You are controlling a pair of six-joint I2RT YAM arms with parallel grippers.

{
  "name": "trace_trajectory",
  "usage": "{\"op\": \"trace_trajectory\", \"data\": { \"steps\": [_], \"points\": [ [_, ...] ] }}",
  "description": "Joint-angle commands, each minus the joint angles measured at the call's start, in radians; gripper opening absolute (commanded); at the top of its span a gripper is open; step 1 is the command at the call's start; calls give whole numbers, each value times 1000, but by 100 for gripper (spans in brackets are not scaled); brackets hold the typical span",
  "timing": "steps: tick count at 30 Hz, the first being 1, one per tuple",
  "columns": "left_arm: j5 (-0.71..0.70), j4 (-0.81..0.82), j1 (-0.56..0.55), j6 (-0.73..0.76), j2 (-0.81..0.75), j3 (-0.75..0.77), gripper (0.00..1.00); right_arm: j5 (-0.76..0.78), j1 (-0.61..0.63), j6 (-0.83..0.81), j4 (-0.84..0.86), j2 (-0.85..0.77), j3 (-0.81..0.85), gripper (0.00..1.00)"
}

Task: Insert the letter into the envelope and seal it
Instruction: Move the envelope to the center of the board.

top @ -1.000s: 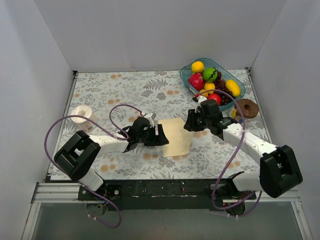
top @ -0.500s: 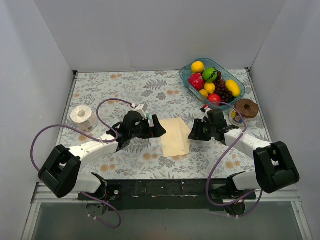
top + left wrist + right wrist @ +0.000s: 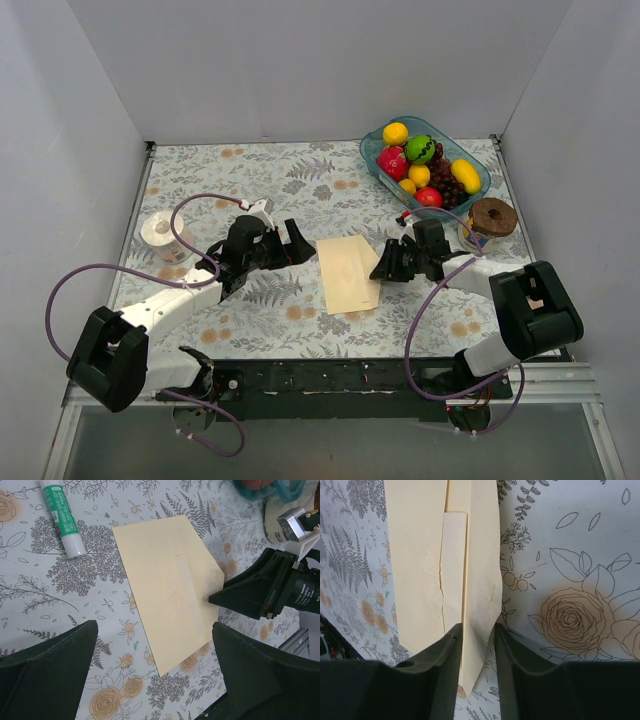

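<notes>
Flat on the desk (image 3: pixel 300 180), between the two sets of fingers: one envelope (image 3: pixel 348 273). Long side running near to far, far end leaning a little toward the left fingers (image 3: pixel 303 245). Those spread wide, holding nothing. Right fingers (image 3: pixel 378 270) with a narrow gap, tips at the paper's right edge; hard to tell if pressing. Flap hard to make out. Beyond the left fingers, one glue stick (image 3: pixel 64 520), its top cut off.
</notes>
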Motion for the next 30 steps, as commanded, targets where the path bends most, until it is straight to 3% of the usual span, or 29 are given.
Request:
{"op": "trace_trajectory", "data": {
  "steps": [1,6,11,21,30],
  "points": [
    [-5,-28,20,14,-36,16,98,-32,-3,-21,42,12,-3,35],
    [3,-28,28,16,-33,16,98,-39,-3,-44,34,9,-19,15],
    [9,-22,31,16,-29,13,98,-54,-3,-95,19,-14,-37,2],
    [8,-19,39,25,-12,9,98,-154,-3,-148,0,-87,-89,1],
    [8,-14,48,27,7,11,98,-151,-3,-168,-82,-156,-104,2]
  ]
}}
